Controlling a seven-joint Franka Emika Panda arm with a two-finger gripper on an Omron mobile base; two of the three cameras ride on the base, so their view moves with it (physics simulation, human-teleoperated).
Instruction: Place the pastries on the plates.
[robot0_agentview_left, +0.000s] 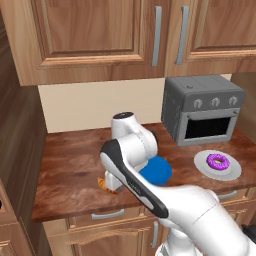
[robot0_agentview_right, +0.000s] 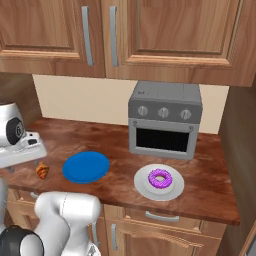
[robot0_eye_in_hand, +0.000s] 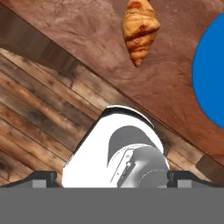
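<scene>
The golden-brown croissant (robot0_eye_in_hand: 140, 28) lies on the wooden counter near its front edge, left of the bright blue plate (robot0_agentview_right: 86, 166). The blue plate (robot0_eye_in_hand: 212, 74) is bare. My gripper (robot0_eye_in_hand: 113, 179) hovers over the counter's front edge, short of the croissant, open with its fingertips (robot0_eye_in_hand: 41, 178) wide apart and nothing between them. In the left base view the arm covers part of the blue plate (robot0_agentview_left: 159, 171) and most of the croissant (robot0_agentview_left: 102, 182). The purple-frosted donut (robot0_agentview_right: 160, 178) sits on the white plate (robot0_agentview_right: 142, 187) at the right.
A grey toaster oven (robot0_agentview_right: 165, 120) stands at the back of the counter behind the white plate. Wooden wall cabinets (robot0_agentview_right: 115, 35) hang overhead. The counter's front edge (robot0_eye_in_hand: 52, 59) drops to a plank floor (robot0_eye_in_hand: 39, 113).
</scene>
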